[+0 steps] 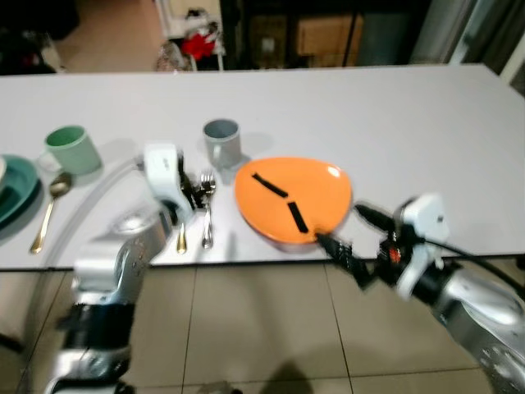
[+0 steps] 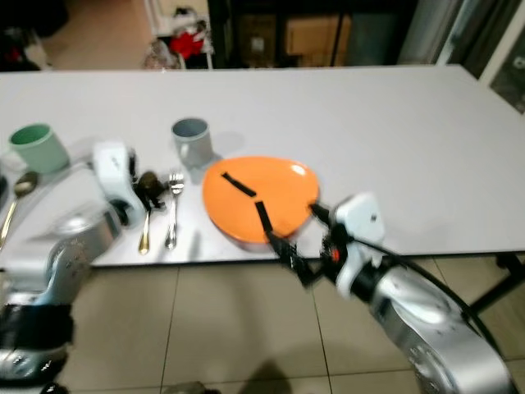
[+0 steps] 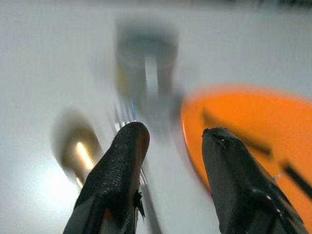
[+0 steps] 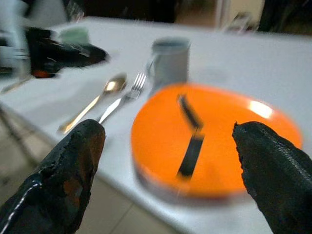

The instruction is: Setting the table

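Head view: left claw [image 1: 195,190] released over fork [image 1: 207,209] beside spoon [image 1: 181,238]; right claw [image 1: 349,232] released at plate [image 1: 293,199] edge above surface [image 1: 394,123]. Advice: centre fingers on handle, lower slowly.

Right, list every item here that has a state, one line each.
orange plate: flat on the table's near edge, two black strips on it
grey mug: upright
green mug: upright
fork: lying flat
left gripper: open, over the fork
right gripper: open, before the plate
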Controlling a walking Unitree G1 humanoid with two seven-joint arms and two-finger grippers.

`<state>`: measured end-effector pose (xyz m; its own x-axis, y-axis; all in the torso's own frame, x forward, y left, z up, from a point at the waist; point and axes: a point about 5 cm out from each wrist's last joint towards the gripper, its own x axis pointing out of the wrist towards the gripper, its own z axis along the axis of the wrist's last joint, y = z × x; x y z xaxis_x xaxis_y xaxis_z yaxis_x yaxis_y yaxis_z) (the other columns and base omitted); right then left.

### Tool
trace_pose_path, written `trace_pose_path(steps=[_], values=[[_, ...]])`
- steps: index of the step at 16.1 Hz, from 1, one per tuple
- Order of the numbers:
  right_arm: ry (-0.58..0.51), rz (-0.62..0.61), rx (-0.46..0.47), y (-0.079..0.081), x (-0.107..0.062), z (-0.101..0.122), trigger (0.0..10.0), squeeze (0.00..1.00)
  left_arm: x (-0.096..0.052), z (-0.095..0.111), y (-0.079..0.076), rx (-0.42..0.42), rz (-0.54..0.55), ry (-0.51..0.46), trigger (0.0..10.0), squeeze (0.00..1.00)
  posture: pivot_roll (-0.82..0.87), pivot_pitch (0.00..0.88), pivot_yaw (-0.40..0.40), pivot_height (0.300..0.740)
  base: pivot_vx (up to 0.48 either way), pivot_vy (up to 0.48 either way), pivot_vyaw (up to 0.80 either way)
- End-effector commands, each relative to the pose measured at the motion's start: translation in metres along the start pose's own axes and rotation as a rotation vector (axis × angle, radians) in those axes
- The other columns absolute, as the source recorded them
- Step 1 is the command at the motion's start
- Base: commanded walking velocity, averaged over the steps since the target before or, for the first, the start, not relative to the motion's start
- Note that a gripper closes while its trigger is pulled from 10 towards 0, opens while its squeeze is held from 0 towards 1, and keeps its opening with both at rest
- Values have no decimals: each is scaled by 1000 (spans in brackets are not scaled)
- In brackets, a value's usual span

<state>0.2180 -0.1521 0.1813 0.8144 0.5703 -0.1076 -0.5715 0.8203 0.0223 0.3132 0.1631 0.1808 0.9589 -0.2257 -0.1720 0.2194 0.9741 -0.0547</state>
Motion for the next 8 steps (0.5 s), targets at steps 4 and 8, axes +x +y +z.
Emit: trace_pose_path(steps=[4, 8], values=[[-134, -355, -116, -19, 19, 12, 10000, 0, -41, 11, 3, 249, 103, -257, 10000, 0, 83, 0, 23, 740, 0, 0, 800], [-200, -453, -171, -31, 24, 15, 10000, 0, -48, 9, 4, 297, 185, -334, 10000, 0, 106, 0, 8, 740, 0, 0, 800]])
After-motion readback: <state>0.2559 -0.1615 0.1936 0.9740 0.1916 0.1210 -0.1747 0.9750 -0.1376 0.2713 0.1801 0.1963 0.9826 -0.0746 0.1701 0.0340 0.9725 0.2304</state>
